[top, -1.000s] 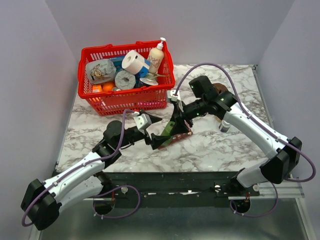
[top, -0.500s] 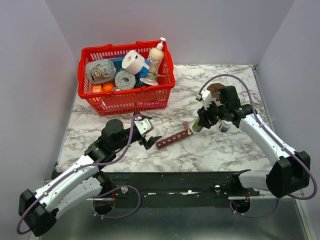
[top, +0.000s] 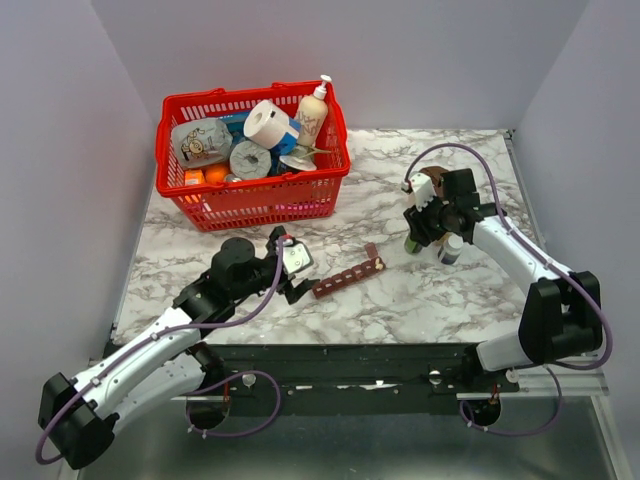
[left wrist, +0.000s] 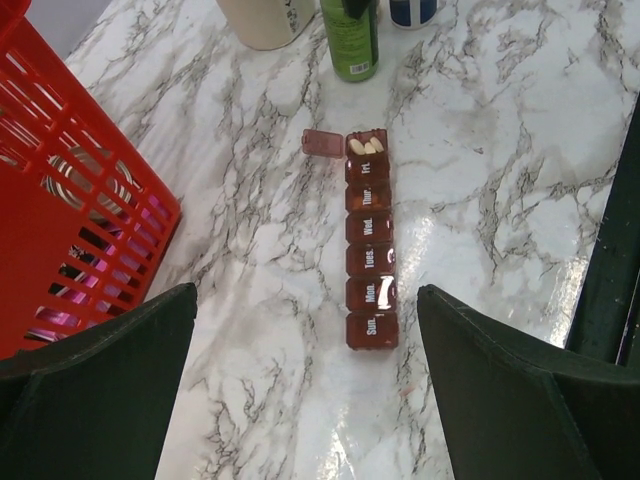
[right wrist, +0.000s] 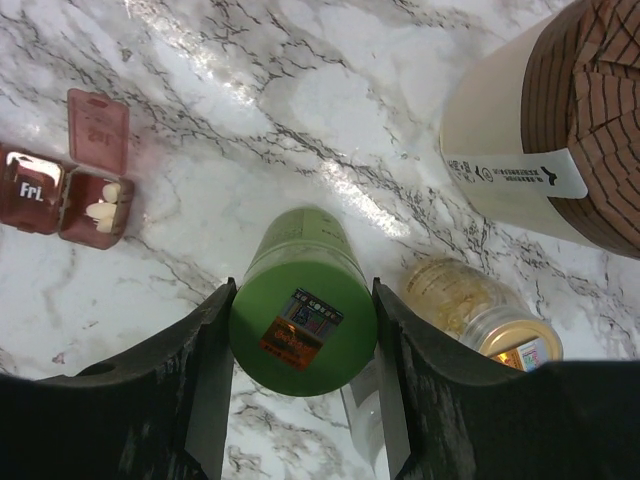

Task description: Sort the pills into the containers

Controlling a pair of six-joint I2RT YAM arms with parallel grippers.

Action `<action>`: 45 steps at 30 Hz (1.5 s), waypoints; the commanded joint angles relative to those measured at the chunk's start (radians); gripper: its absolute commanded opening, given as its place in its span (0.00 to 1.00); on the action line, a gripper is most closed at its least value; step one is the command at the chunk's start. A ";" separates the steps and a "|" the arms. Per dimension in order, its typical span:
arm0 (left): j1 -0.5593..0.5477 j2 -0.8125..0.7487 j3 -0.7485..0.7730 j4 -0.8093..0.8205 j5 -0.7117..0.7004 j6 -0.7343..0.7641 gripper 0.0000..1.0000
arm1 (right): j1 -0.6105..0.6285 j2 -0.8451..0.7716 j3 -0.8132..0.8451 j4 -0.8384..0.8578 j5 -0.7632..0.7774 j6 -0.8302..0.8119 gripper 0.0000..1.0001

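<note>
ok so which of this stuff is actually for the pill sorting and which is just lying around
For the job: pill organizer, white pills in its open end compartment, green bottle between the fingers of the right gripper, probably the jar of yellow capsules.
Lying about: red basket holding toilet rolls and a pump bottle, cream tub with brown lid.

The table (left wrist: 480, 150) has a marble-patterned top, smooth and glossy, with white glare on it. The pill box (left wrist: 368, 260) is translucent red-brown plastic, shiny. The basket (left wrist: 60, 200) is red plastic mesh with a slight gloss. The bottle (right wrist: 290, 262) is smooth green plastic with a satin finish and a sticker (right wrist: 303, 327) on top. The jar (right wrist: 460, 295) is clear and shiny. The tub (right wrist: 500, 130) is matt cream, and its brown lid (right wrist: 600, 120) is finely lined.
</note>
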 commanded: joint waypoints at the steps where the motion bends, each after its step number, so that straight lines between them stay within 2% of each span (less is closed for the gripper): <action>1: 0.006 0.015 -0.011 -0.006 -0.023 -0.008 0.99 | -0.015 0.014 -0.007 0.043 0.021 -0.018 0.28; 7: 0.006 0.038 -0.009 0.010 -0.062 -0.045 0.99 | -0.033 0.012 -0.007 0.044 0.026 -0.027 0.32; 10: 0.006 0.058 -0.004 0.016 -0.072 -0.065 0.99 | -0.038 0.014 -0.009 0.038 0.020 -0.037 0.37; 17: 0.006 0.128 0.014 0.002 -0.066 -0.051 0.99 | -0.038 -0.046 0.023 -0.036 -0.062 -0.064 0.75; 19: 0.007 0.148 0.018 -0.002 -0.044 -0.032 0.99 | -0.038 -0.069 0.040 -0.069 -0.100 -0.072 0.80; 24: 0.004 0.234 0.052 -0.054 0.001 0.021 0.99 | -0.038 -0.138 0.099 -0.125 -0.192 -0.102 1.00; 30: 0.003 0.298 0.077 -0.053 0.012 0.063 0.98 | -0.039 -0.207 0.094 -0.085 -0.367 -0.086 1.00; 32: 0.004 0.340 0.100 -0.068 0.015 0.086 0.97 | -0.038 -0.210 0.076 -0.002 -0.526 -0.008 1.00; 35: 0.001 0.416 0.150 -0.100 0.030 0.098 0.95 | -0.038 -0.128 0.121 0.009 -0.693 0.077 1.00; 38: -0.005 0.496 0.195 -0.107 0.049 0.093 0.92 | -0.038 -0.008 0.194 0.001 -0.698 0.181 0.87; 40: -0.020 0.534 0.227 -0.107 0.055 0.095 0.90 | -0.039 0.032 0.211 0.003 -0.671 0.224 0.80; 41: -0.030 0.573 0.239 -0.110 0.052 0.098 0.90 | -0.038 0.052 0.220 0.003 -0.666 0.239 0.72; 45: -0.085 0.677 0.301 -0.128 0.012 0.096 0.88 | -0.038 0.110 0.215 0.009 -0.637 0.289 0.58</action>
